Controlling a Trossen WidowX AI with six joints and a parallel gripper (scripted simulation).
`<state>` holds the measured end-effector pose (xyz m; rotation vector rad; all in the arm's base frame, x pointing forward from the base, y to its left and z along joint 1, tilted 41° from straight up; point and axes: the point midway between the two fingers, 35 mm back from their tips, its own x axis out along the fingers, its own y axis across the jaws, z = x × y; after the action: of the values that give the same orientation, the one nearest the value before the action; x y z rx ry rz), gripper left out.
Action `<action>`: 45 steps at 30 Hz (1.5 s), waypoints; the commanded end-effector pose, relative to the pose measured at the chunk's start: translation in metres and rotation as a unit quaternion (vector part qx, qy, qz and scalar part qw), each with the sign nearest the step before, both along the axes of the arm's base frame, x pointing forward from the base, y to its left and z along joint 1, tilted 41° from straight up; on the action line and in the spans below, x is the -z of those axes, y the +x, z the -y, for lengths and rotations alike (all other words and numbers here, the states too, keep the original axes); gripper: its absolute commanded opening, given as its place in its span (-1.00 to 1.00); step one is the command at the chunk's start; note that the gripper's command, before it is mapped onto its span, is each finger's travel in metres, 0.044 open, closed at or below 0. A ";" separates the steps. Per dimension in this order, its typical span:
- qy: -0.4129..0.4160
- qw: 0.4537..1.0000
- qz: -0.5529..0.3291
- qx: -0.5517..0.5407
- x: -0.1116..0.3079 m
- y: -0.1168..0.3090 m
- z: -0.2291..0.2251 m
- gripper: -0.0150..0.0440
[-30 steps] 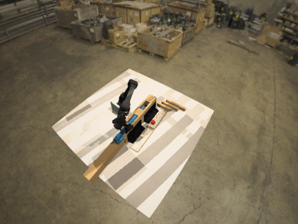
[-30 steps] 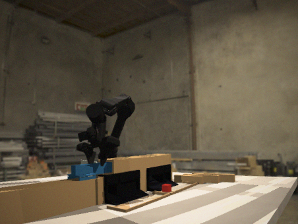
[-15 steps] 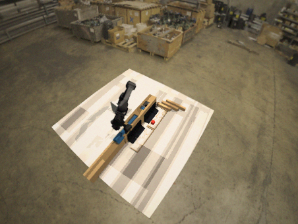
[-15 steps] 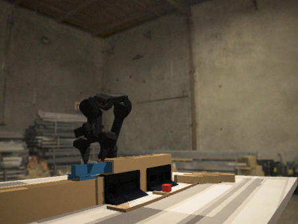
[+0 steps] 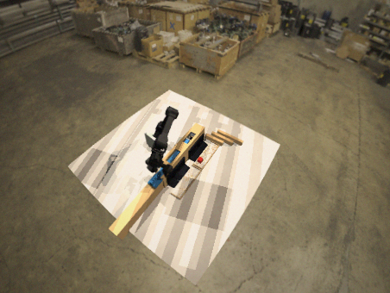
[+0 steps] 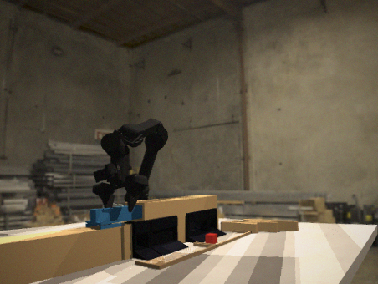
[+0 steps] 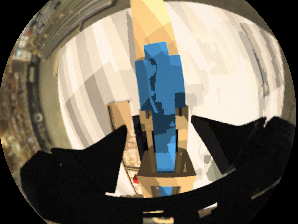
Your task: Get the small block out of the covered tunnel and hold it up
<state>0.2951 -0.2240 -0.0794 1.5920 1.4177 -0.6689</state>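
The small red block point(image 5: 200, 159) point(image 6: 211, 238) point(image 7: 136, 178) lies outside the tunnel, on the shallow tray point(image 5: 176, 195) point(image 6: 155, 264) along its side. The wooden tunnel point(image 5: 198, 128) point(image 6: 180, 205) point(image 7: 167, 184) has slots in its top, with blue parts of the cage showing through them. The blue handle end point(image 5: 154, 179) point(image 6: 108, 216) point(image 7: 169, 75) sticks out of the tunnel's end. My gripper point(image 6: 120, 207) point(image 7: 160, 123) is wide open and empty, with its fingertips at the top of the blue handle end, close to the tunnel's mouth.
A long wooden beam point(image 5: 134, 213) point(image 6: 63, 251) runs on from the tunnel's end under the blue part. Black panels point(image 5: 178, 174) point(image 6: 155, 234) stand at the side openings, above the tray. Several loose wooden rods point(image 5: 230, 138) point(image 6: 268, 225) lie past the tunnel's far end.
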 end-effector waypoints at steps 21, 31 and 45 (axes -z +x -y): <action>0.000 1.000 0.000 0.000 0.006 0.000 -0.005 -0.29; 0.001 1.000 0.000 0.001 -0.005 -0.002 -0.022 -0.49; -0.040 0.999 0.003 0.007 -0.003 -0.004 -0.012 -0.05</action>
<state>0.2910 -0.2087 -0.0740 1.5508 1.3677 -0.7173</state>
